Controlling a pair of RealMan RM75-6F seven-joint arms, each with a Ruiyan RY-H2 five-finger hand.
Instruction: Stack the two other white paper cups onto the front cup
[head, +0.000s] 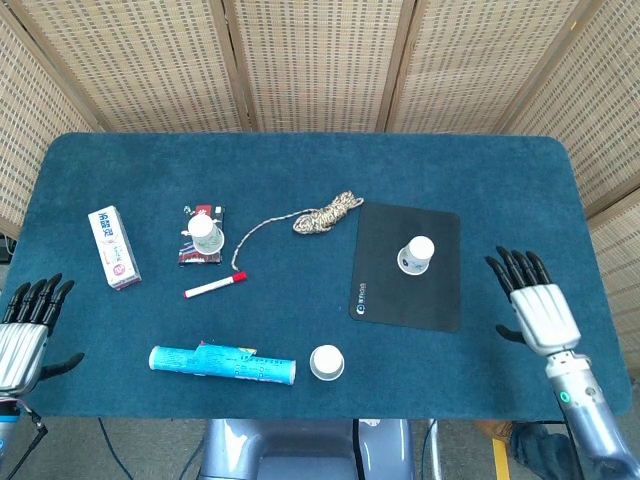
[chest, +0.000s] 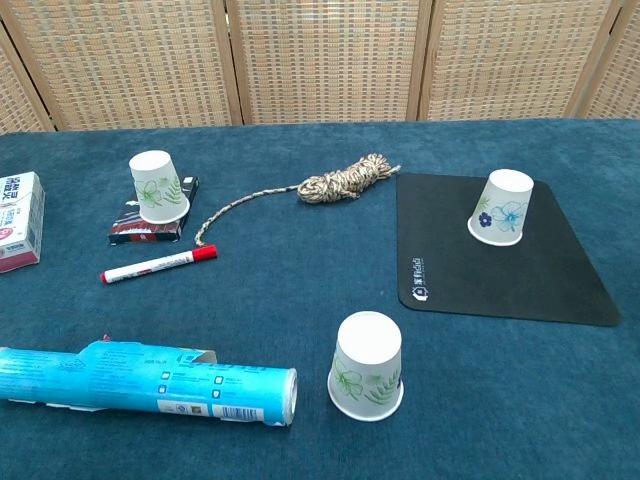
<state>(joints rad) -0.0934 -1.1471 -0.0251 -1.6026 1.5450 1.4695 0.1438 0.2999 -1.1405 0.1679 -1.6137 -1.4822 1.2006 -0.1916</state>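
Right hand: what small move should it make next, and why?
Probably reach the right hand leftward toward the cup on the black mat. The hand is open and holds nothing, that upside-down cup is the nearest one to it, and the front cup has nothing stacked on it.
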